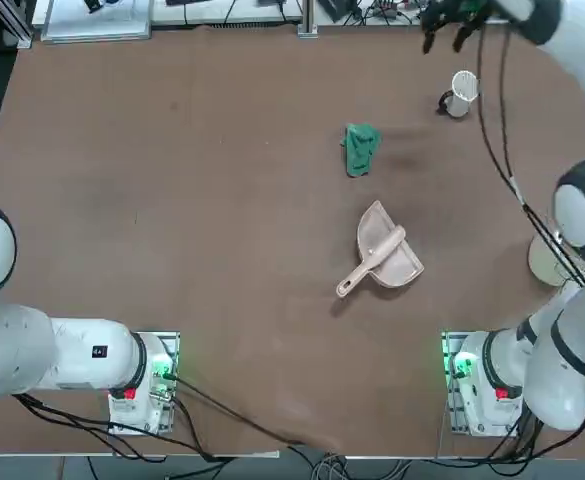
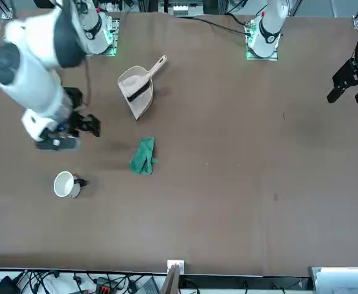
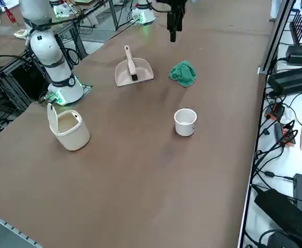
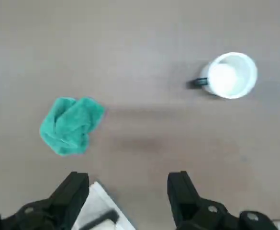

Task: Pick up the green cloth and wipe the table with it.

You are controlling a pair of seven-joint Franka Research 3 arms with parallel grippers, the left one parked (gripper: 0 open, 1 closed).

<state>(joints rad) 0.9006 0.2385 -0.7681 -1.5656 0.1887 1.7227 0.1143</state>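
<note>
my right gripper (image 4: 128, 191) hangs wide and empty above the table (image 1: 172, 200).
top view: the green cloth (image 1: 360, 148) lies crumpled, a pink dustpan (image 1: 382, 255) near at its 6 o'clock, a white mug (image 1: 459, 95) at its 2 o'clock. front view: the gripper (image 2: 87, 125) hovers at the cloth's (image 2: 143, 155) 10 o'clock. wrist view: fingers (image 4: 72, 191) apart, holding nothing, cloth (image 4: 71, 124) and mug (image 4: 230, 75) well apart on the table.
</note>
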